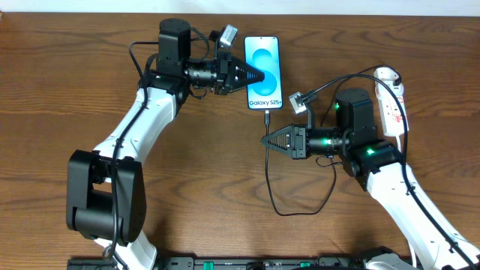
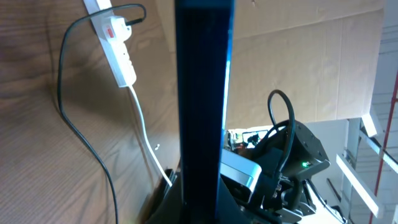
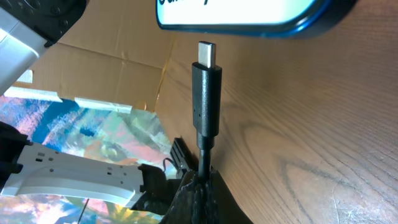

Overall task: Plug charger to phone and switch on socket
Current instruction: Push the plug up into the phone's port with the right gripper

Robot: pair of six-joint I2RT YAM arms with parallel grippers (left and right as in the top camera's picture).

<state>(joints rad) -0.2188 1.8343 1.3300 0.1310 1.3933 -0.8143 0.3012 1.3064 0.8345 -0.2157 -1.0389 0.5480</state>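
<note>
Nearest the right wrist camera, the plug stands up out of the right jaws, which are shut on the cable just behind it. Its metal tip points at the phone but does not touch it; a small gap shows between them, and the tip looks roughly in line with the phone's short edge.

From the left wrist, the phone fills the middle as a dark, edge-on bar running away from the camera. The left jaws seem to be clamped on its long side, though the fingers themselves are mostly hidden there.

From overhead, the phone lies near the middle of the far edge of the table, screen up. The plug sits just beside its near end, and slack cable loops back toward the near edge. The socket lies farthest off, by the right edge toward the far right corner.

Both steps look undone: the plug is lined up but not in, and no jaws are at the socket.

Only the right wrist view shows the gap plainly. The left wrist and overhead views show the socket with its red switch, whose position I cannot read.
</note>
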